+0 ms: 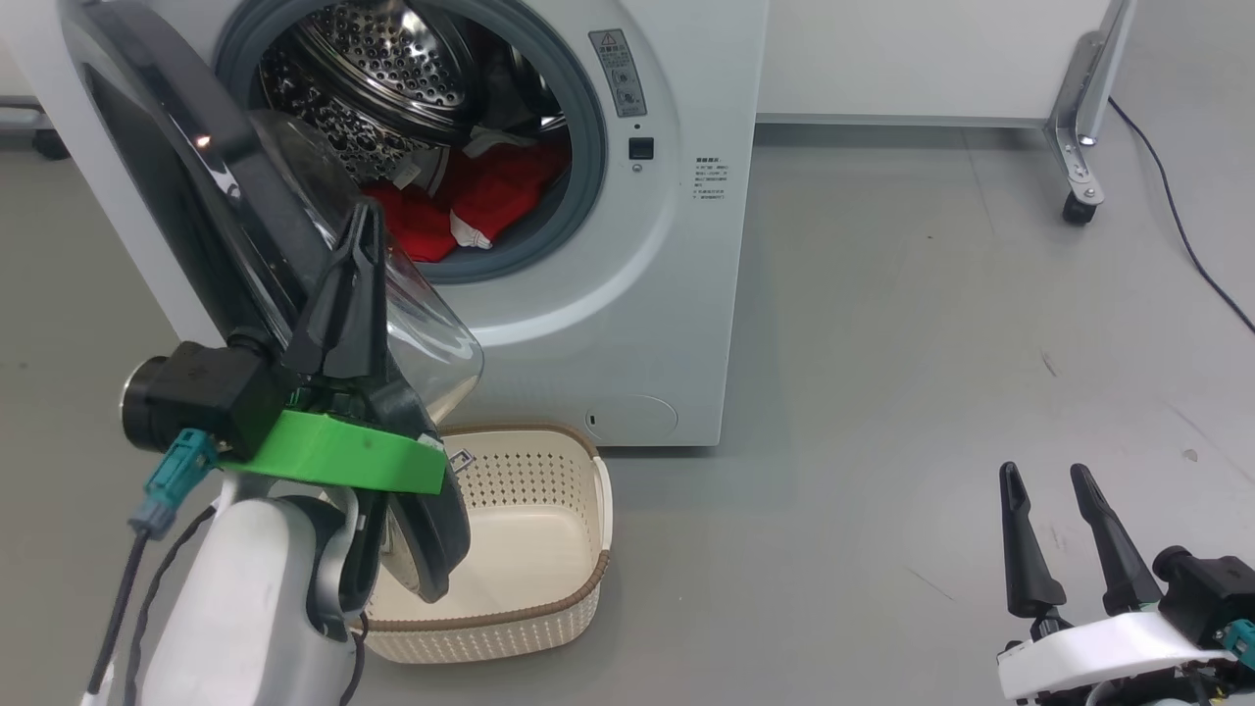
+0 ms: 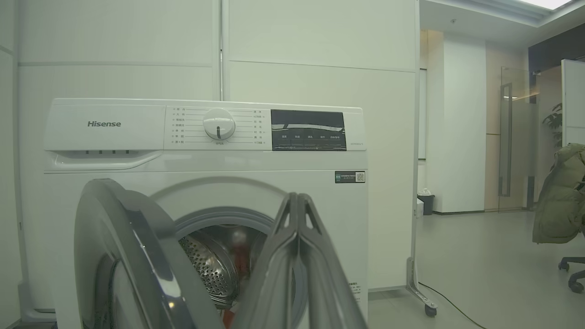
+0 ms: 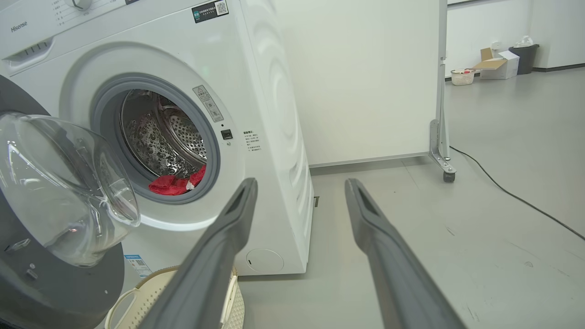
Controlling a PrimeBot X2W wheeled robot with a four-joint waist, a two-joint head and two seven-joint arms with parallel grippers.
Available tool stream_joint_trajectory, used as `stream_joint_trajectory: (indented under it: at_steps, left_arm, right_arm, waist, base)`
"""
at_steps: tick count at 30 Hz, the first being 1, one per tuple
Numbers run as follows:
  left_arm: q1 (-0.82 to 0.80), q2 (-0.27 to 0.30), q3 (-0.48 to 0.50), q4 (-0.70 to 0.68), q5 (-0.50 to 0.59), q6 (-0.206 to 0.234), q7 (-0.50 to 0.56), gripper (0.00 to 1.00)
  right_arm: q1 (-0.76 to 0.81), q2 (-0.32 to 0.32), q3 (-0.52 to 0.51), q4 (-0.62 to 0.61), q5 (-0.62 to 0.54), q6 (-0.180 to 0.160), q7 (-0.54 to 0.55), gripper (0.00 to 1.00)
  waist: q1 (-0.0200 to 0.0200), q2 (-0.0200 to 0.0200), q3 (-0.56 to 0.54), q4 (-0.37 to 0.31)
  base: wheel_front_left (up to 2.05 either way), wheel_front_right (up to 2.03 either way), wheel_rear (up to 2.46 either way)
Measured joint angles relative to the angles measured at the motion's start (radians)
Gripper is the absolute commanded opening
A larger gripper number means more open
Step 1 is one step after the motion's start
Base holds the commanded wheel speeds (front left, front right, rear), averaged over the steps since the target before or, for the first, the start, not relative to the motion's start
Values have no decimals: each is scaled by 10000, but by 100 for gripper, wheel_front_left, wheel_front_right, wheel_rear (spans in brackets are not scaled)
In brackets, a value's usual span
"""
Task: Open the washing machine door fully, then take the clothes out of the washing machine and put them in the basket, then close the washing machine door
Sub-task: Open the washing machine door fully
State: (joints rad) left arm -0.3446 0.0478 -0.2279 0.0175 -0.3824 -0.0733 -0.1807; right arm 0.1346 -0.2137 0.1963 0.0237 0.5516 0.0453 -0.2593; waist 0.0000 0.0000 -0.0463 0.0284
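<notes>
The washing machine door (image 1: 176, 196) stood open at an angle, not swung fully back, and its clear glass bowl (image 1: 431, 333) hung above the basket (image 1: 588, 579). The left gripper (image 1: 365, 221) was clenched, its two fingers pressed together with nothing between them. In the head view it lay along the inner side of the door, just beside the bowl. I judge it was held so in order to push with the closed fingers like one stiff bar, because a flat door face gives nothing to pinch. Whether the fingers really touched the door, I cannot tell.

The clothes (image 1: 461, 201) were inside the washing machine (image 1: 677, 294), a red bundle at the bottom of the steel drum (image 1: 392, 59), near the front edge of the opening. The basket was empty and stood on the floor (image 1: 882, 392) against the lower front edge of the machine, probably so the clothes need only a short way down.

The right gripper (image 1: 1044, 476) was released, fingers spread wide, high over the floor and well apart from the machine. It seemed to wait ready for the clothes. The door probably needs more swing first, since it partly covered the basket.
</notes>
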Motion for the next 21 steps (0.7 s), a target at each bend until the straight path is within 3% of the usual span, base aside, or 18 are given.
stream_joint_trajectory:
  at_steps: [21]
  left_arm:
    - [1225,-63,-1340,1889,-1137,79,1710,0]
  right_arm:
    - [8,311,-316,167,-10,119,0,100]
  waist:
    - [0,0,92,-379]
  base:
    - [0,0,0]
